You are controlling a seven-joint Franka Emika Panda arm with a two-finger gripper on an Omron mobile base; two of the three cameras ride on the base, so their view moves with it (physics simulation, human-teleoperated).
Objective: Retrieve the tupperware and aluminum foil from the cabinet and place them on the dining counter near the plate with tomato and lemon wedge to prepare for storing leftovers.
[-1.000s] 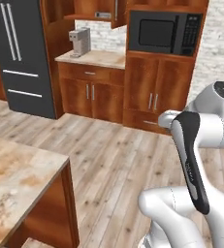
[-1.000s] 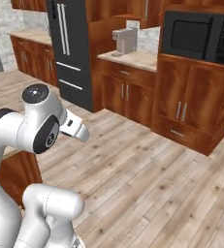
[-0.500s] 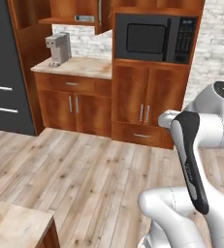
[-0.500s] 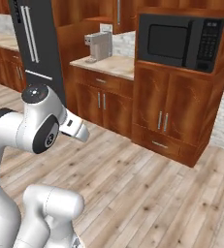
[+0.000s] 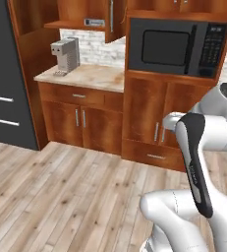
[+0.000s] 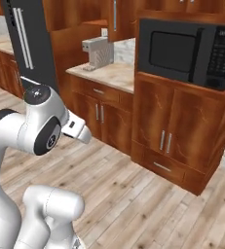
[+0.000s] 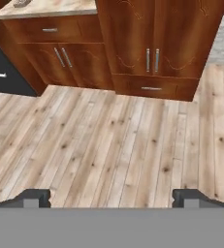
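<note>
The cabinet [image 5: 74, 24] stands open high on the wall, its door [image 5: 117, 19] with a long grey handle swung out. On its plank shelf lies the aluminum foil [image 5: 94, 22], a narrow blue-grey box with a white label. In the right base view the same cabinet [image 6: 99, 22] is up at the top. My gripper [image 7: 112, 198] is open and holds nothing. Its two dark fingertips [image 7: 33, 197] stand wide apart over the wooden floor, far from the cabinet. The tupperware, dining counter, plate, tomato and lemon wedge are out of view.
A grey coffee machine [image 5: 66, 53] stands on a marble-look countertop [image 5: 88, 76] under the cabinet. A black microwave [image 5: 171, 47] sits built in to the right, above wooden lower doors [image 7: 150, 34]. A dark fridge [image 5: 2, 78] is at the left. Plank floor [image 5: 61, 197] lies between.
The base has driven and turned, so both base views have shifted: the wall units with the microwave are nearer, and the marble counter corner has left the picture. The gripper stays open.
</note>
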